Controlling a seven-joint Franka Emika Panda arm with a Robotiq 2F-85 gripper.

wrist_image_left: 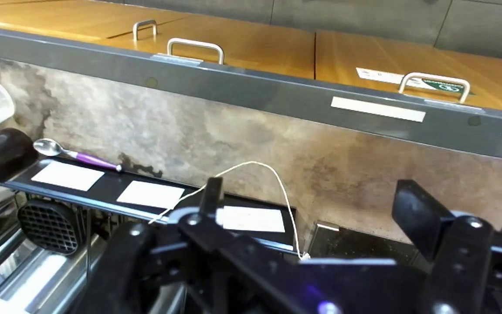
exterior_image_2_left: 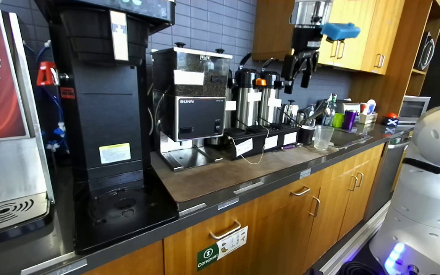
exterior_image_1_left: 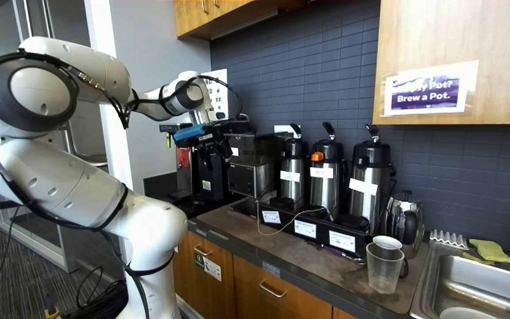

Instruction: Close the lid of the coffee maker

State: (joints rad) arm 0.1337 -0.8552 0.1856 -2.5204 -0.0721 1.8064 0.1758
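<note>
The coffee maker is a tall black boxy brewer on the counter. It also shows in an exterior view, partly behind my gripper. I cannot make out its lid: the top is cut off at the upper edge in an exterior view and largely hidden behind the gripper in an exterior view. My gripper points down, open and empty, above the counter. It is apart from the brewer, on the airpot side. In the wrist view, both fingers of the gripper are spread wide with nothing between them. The brewer is not visible there.
A coffee grinder stands beside the brewer. Several steel airpots stand behind a black rack with a loose cord. A clear cup stands near the sink. A wooden cabinet hangs above.
</note>
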